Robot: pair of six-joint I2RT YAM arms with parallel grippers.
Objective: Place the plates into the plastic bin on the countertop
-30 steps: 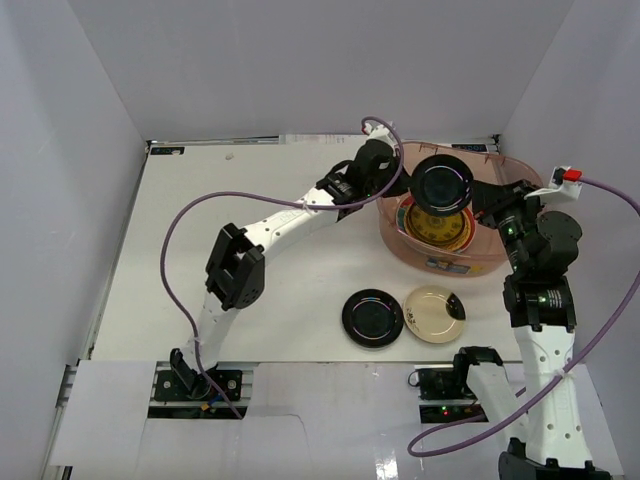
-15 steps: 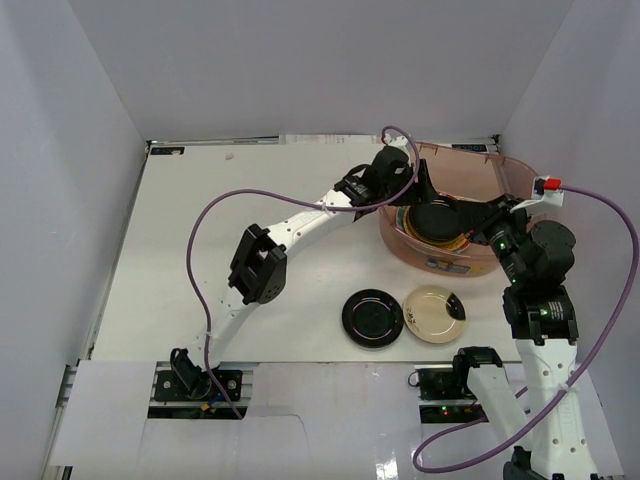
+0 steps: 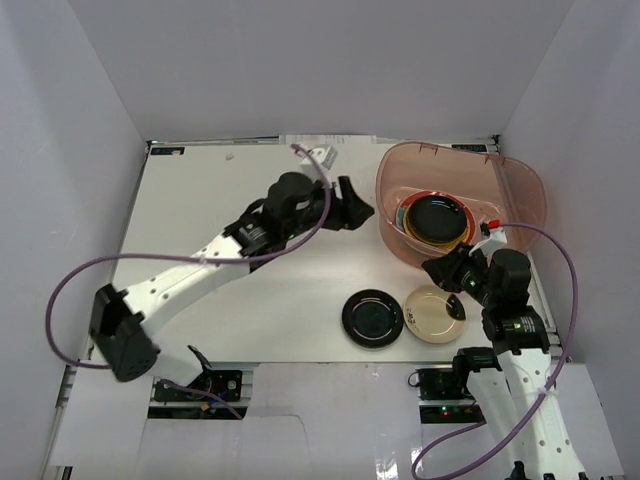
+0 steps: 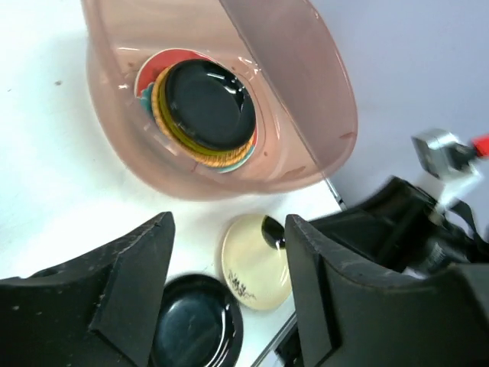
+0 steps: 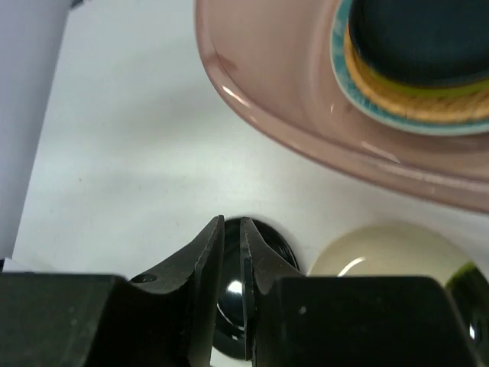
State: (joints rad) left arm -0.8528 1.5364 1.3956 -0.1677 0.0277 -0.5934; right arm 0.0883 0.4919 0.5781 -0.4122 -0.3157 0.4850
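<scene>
The plastic bin (image 3: 520, 190) stands at the countertop's (image 3: 250, 280) back right and holds a stack of plates topped by a black one (image 3: 435, 215). The left wrist view also shows this stack (image 4: 206, 103) in the bin (image 4: 328, 99). A black plate (image 3: 372, 318) and a cream plate (image 3: 430, 315) lie side by side on the countertop in front of the bin. My left gripper (image 3: 358, 212) hangs open and empty just left of the bin. My right gripper (image 3: 437, 270) hovers between the bin's front wall and the cream plate. Its jaws (image 5: 231, 222) are parted by only a narrow slit, with nothing between them.
White walls close in the countertop on three sides. Purple cables loop from both arms, the left one low over the countertop's left side. The cream plate (image 5: 382, 248) has a dark patch on its rim. The right arm stands close beside the bin's front right wall.
The black plate held over the bin now lies on top of the stack. The left gripper has opened and pulled back left. The right arm has drawn back toward the cream plate.
</scene>
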